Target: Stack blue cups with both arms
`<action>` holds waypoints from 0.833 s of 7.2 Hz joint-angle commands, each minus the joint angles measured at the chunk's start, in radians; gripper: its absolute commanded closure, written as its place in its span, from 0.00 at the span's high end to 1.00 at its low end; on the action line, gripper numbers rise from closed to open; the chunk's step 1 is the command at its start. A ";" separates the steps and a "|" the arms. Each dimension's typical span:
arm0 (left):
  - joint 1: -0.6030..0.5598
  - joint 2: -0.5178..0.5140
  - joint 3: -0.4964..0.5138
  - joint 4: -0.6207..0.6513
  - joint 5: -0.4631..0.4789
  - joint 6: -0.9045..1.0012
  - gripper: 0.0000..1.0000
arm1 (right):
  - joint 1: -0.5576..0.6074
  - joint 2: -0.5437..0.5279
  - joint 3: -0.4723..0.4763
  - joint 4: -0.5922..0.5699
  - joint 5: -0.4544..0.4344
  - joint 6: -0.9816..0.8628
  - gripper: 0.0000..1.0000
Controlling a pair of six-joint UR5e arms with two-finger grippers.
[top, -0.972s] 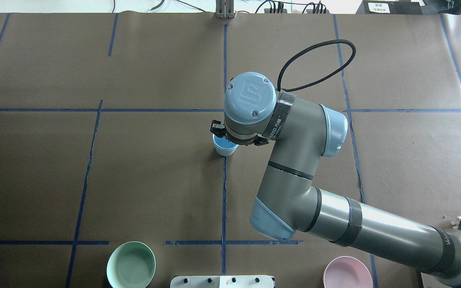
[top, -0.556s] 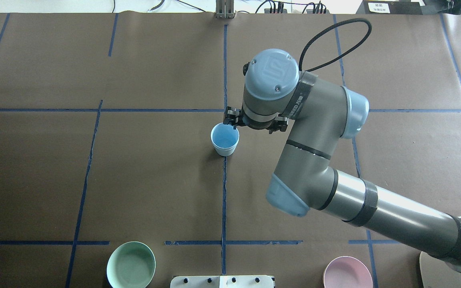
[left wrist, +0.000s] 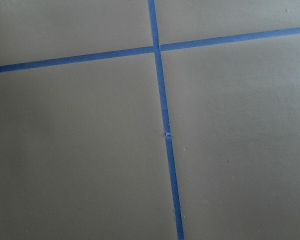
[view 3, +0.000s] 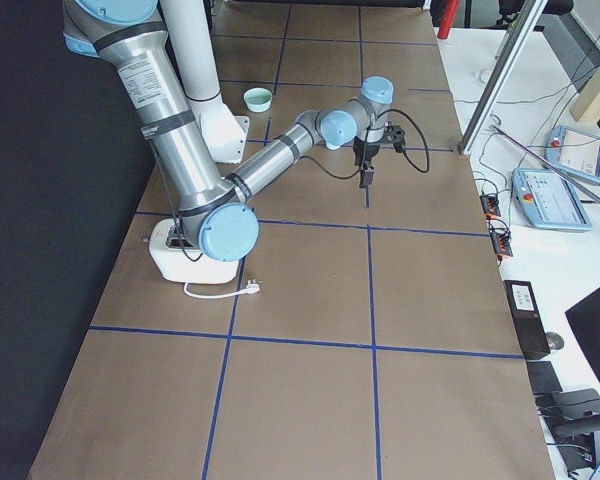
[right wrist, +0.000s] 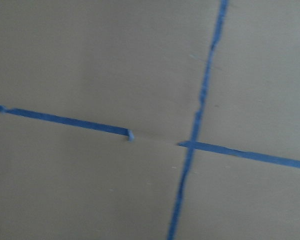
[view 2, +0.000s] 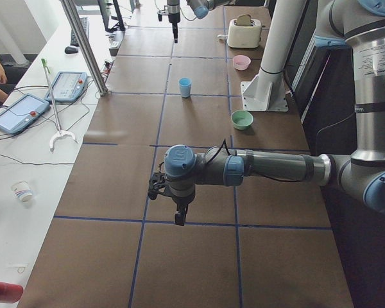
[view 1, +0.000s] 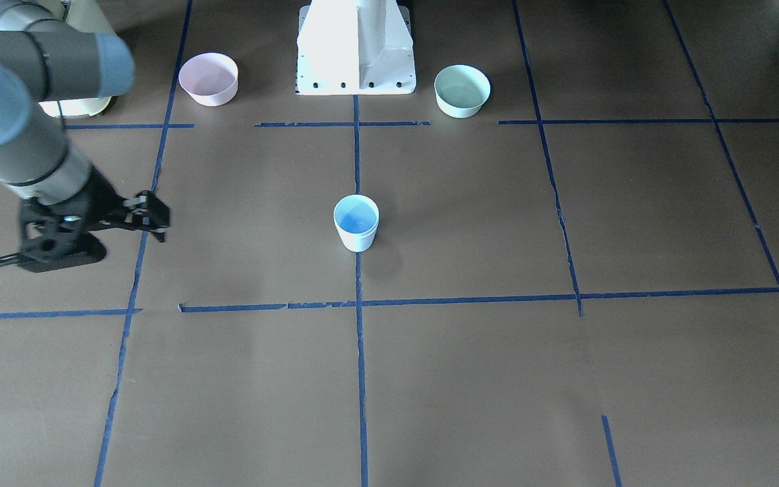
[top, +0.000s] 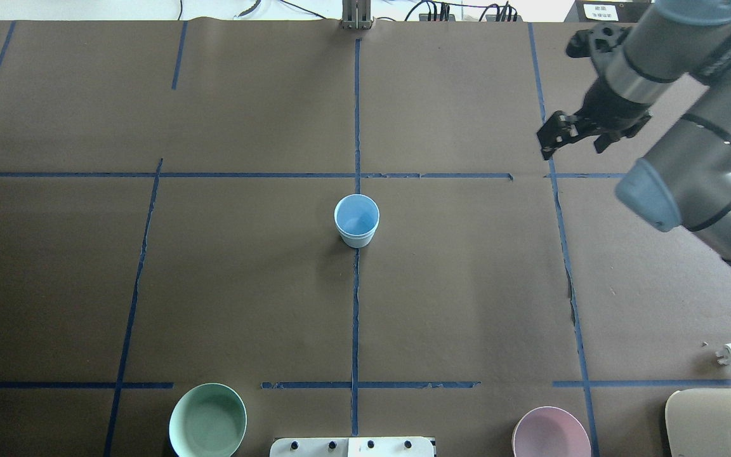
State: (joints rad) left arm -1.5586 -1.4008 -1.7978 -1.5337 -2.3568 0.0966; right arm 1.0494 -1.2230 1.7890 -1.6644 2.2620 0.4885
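Observation:
A pale-blue cup (top: 356, 220) stands upright on the centre tape line; it also shows in the front view (view 1: 356, 222) and the left view (view 2: 185, 86). Only one cup outline shows, and I cannot tell whether a second is nested inside. My right gripper (top: 572, 147) hangs open and empty at the far right, well away from the cup; it also shows in the front view (view 1: 153, 218). My left gripper (view 2: 179, 215) shows only in the left view, low over bare table far from the cup, and I cannot tell whether it is open or shut.
A mint-green bowl (top: 207, 420) and a pink bowl (top: 551, 433) sit near the front edge, either side of the white pedestal (top: 353, 447). A white appliance (top: 717, 422) with a loose plug (top: 730, 352) sits at the right front corner. Blue tape lines grid the brown table.
My right gripper has left the cup's rim and swung far to the right and away. The cup stays upright in the same spot.

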 commanded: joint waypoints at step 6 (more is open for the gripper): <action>0.000 0.013 0.038 -0.013 -0.002 0.009 1.00 | 0.457 -0.535 0.001 0.021 0.103 -0.705 0.99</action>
State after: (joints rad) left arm -1.5578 -1.3889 -1.7678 -1.5457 -2.3583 0.1024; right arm 1.4874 -1.7066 1.7928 -1.6591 2.3623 -0.2137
